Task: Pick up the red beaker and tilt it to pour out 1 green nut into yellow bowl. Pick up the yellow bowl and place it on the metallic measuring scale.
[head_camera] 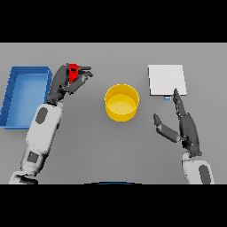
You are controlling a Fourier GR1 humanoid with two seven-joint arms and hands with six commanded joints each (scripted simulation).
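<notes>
Left hand: our left hand (67, 83) has its fingers curled round the red beaker (73, 71), which shows only as a small red patch between thumb and fingers, left of the bowl and beside the blue bin (24, 95).
Red beaker: we judge it light, stiff and smooth; a grip round its body, away from the lip, should leave the mouth free for a slow tilt.
Green nut: we cannot see it; the hand hides the beaker's inside.
Yellow bowl: the yellow bowl (121, 103) stands upright mid-surface, apart from both hands, looking empty; we judge it light and rigid, best taken at the rim or wall.
Right hand: our right hand (182, 122) lies spread with straight fingers, holding nothing.
Scale: the metallic measuring scale (166, 80) lies just beyond its fingertips, right of the bowl.
</notes>
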